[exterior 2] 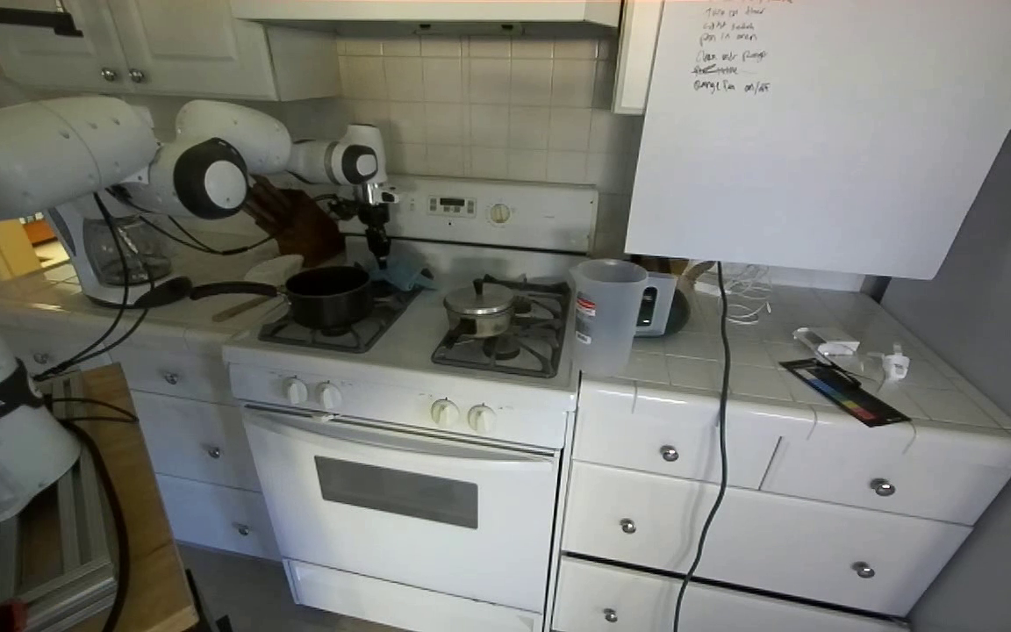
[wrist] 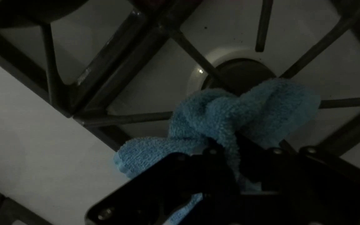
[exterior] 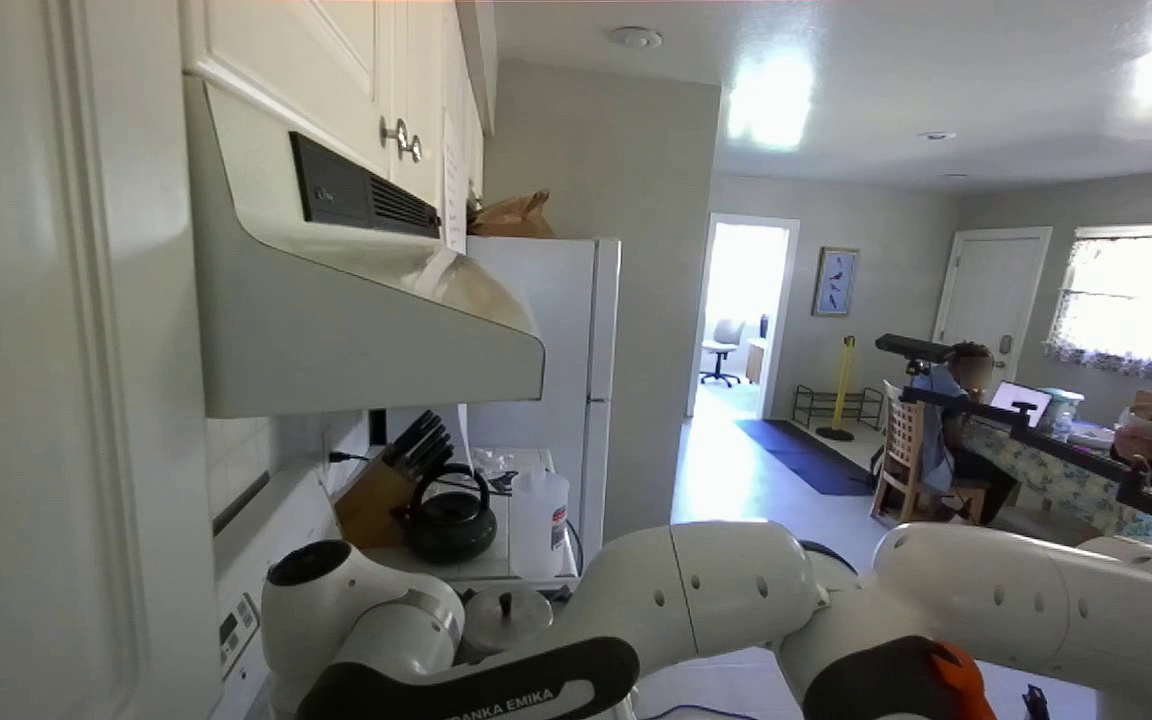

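Both jaws of the gripper [wrist: 232,146] are clamped on a bunched blue cloth [wrist: 206,115], which spreads over a stove grate [wrist: 145,118] and partly hides a round burner [wrist: 242,72]; I cannot tell whether it touches the metal. In front, in an exterior view, stands a black saucepan [exterior 2: 328,300]; across the stove sits a lidded pot [exterior 2: 479,311], with a translucent pitcher [exterior 2: 604,320] beyond.

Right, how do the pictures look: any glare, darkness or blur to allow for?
Wrist view: dim, with the jaws, shut on the blue cloth, nearly black, though the cloth's texture reads; a glint beside the burner cap. In an exterior view: the window and doorway are washed out by glare. In an exterior view: the handwriting on the white panel is soft and only partly readable.
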Motion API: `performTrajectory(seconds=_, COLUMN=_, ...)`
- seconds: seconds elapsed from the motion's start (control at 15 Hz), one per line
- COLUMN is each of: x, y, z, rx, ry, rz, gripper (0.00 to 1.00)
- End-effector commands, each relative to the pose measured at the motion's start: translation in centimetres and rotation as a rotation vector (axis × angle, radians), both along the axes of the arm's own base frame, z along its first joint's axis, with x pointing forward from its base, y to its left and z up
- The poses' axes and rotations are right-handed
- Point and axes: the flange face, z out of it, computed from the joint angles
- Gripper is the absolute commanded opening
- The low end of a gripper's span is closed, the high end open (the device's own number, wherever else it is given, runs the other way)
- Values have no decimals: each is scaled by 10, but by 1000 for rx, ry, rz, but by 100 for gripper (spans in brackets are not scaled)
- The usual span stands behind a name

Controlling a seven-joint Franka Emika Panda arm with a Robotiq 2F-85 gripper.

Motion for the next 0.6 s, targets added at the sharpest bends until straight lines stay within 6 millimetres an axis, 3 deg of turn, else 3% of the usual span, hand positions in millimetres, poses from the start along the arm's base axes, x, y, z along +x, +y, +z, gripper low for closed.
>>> performTrajectory(seconds=0.0, x=6, y=-7, z=3, rx=12, ry=-10, rz=172, gripper=3)
performTrajectory(seconds=0.2, x=9, y=-15, z=4, rx=6, ry=8, rz=231, gripper=3)
performTrajectory(seconds=0.33, x=14, y=-24, z=4, rx=33, ry=6, rz=183, gripper=3)
performTrajectory(seconds=0.4, x=10, y=-18, z=1, rx=4, ry=9, rz=195, gripper=12)
performTrajectory(seconds=0.53, x=13, y=-24, z=1, rx=10, ry=11, rz=186, gripper=12)
